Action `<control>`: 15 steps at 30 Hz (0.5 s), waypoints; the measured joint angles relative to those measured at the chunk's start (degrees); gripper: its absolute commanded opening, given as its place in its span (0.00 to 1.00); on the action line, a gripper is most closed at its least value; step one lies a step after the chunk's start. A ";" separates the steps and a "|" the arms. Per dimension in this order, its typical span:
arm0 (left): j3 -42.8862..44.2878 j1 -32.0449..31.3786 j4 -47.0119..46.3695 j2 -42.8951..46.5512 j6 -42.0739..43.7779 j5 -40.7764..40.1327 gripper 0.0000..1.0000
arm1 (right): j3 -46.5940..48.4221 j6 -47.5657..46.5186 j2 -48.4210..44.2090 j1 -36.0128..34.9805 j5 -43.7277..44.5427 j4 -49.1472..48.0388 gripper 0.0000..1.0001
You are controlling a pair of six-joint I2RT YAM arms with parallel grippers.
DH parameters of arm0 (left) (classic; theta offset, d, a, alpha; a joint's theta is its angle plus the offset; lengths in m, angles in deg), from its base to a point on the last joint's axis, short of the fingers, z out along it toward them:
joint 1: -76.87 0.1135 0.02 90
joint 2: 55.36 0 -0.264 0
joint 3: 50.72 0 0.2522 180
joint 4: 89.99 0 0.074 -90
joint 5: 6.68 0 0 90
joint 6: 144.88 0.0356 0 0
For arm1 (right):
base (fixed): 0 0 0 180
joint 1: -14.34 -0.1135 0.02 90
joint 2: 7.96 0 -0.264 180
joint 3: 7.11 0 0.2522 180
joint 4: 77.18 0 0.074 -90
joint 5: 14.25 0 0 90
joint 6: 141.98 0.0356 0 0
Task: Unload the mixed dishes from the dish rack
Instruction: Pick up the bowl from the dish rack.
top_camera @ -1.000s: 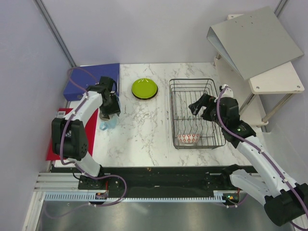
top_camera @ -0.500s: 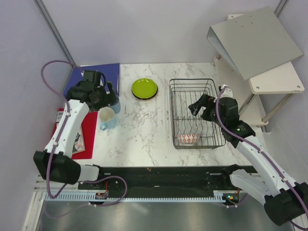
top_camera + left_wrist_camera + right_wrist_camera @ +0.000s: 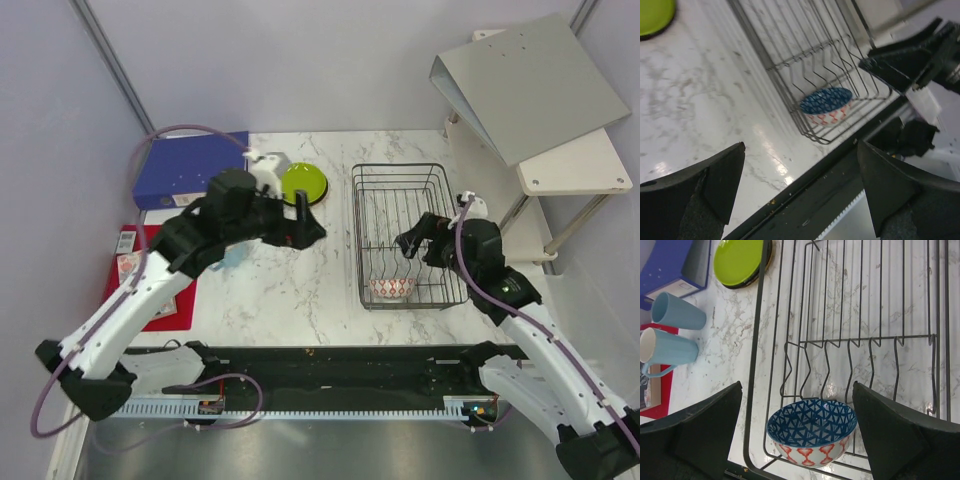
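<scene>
Jaws on both sides stand wide and empty, left gripper point(image 3: 303, 224) over the marble, right gripper point(image 3: 410, 241) above the rack point(image 3: 354, 230); you have one bowl point(image 3: 812, 432) left at its 6 o'clock end, plates point(image 3: 740, 260) and cups point(image 3: 677, 315) already out toward 9-10 o'clock, so mind the slot wires and near rim.

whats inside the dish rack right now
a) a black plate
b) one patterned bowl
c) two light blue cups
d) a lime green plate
b: the right wrist view shows just one patterned bowl inside the dish rack, while the lime green plate lies outside it.
</scene>
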 measured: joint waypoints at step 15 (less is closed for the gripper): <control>-0.50 -17.59 -18.36 -25.33 19.39 19.47 0.91 | 6.95 1.44 -12.31 0.00 2.62 -0.63 0.98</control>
